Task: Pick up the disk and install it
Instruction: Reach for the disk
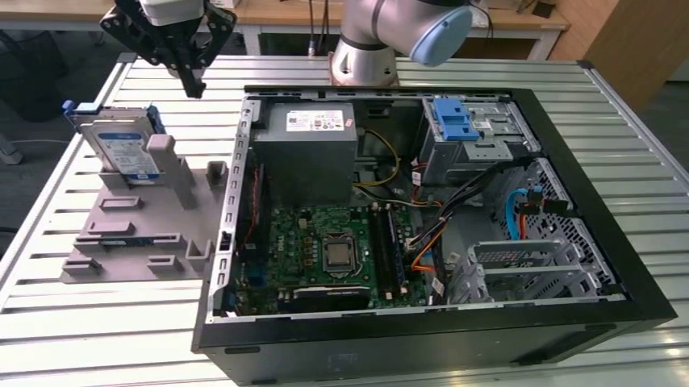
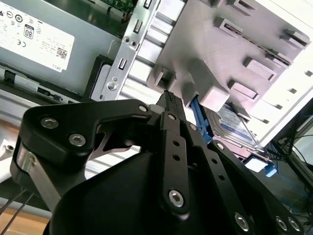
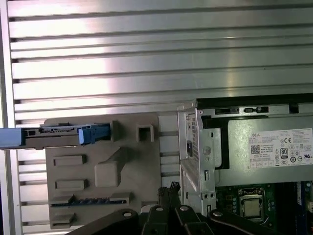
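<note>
Grey plastic stand (image 1: 127, 235) props the disk (image 1: 121, 149) upright, so the gripper (image 1: 194, 83), pressed together and empty nearby, could topple it if lowered without spreading.

Slatted metal table (image 1: 108, 322), wooden desk (image 1: 274, 12) behind

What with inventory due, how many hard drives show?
1: the silver-grey hard drive with blue rails, on the grey plastic stand. Others may hide in the metal drive bay.
</note>
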Available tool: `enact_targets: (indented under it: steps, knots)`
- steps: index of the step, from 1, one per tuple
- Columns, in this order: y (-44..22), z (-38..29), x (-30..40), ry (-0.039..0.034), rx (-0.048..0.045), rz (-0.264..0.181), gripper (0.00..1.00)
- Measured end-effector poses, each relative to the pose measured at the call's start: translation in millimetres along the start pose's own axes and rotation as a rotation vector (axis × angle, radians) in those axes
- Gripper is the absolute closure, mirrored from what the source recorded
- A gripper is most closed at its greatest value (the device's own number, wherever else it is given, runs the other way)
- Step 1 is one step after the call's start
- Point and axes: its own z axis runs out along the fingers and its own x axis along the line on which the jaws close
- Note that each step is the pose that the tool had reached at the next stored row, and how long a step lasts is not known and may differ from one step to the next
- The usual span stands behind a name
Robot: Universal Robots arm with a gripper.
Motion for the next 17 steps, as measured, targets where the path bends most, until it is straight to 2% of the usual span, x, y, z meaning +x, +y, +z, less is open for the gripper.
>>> enact_targets:
  steps: [10, 17]
  knots:
    - [1.8, 0.2, 20.7, -0.0001, -0.0001, 0.0, 0.89]
    - [3.7, 0.6, 26.6, 0.0004, -0.0005, -0.024, 0.89]
